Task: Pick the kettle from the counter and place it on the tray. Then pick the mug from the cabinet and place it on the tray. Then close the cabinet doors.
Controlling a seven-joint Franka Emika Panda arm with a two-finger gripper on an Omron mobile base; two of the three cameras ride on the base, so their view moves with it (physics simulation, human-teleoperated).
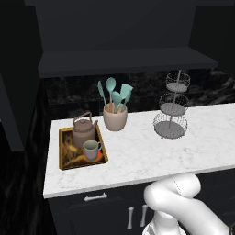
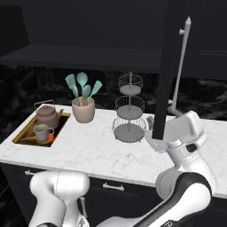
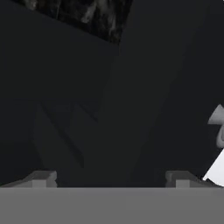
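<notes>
Claw (image 2: 153,142) sits at the lower edge of the right cabinet door (image 2: 165,75), seen in the right base view; its grey tips (image 3: 43,178) stand well apart in the hand view, spread, nothing pinched between them, dark door panel right ahead. Whether a finger touches the door edge cannot be told. Arm pose: elbow folded low in front of the table (image 2: 97,153), forearm rising up to a white wrist, hand bent over toward the door's bottom corner. The door stands swung out, edge-on, with its long silver bar handle (image 2: 181,66) just right of the claw and running up above it. A bit of that handle's mount shows at the right edge of the hand view.

Far left of the claw, at the table's left end, lies the tray (image 1: 64,160) (image 2: 24,137). On it stands the kettle (image 1: 84,131) (image 2: 47,115) at the back and the mug (image 1: 91,149) (image 2: 41,132) just in front of it, close together. Cabinet (image 1: 124,55) above the claw's level is open, its dark shelf showing. Between tray and claw: beige crock of teal utensils (image 1: 114,114) (image 2: 83,108), then a three-tier wire stand (image 1: 172,110) (image 2: 129,111) just left of the claw. Left door (image 1: 11,110) also hangs open at the far left.
</notes>
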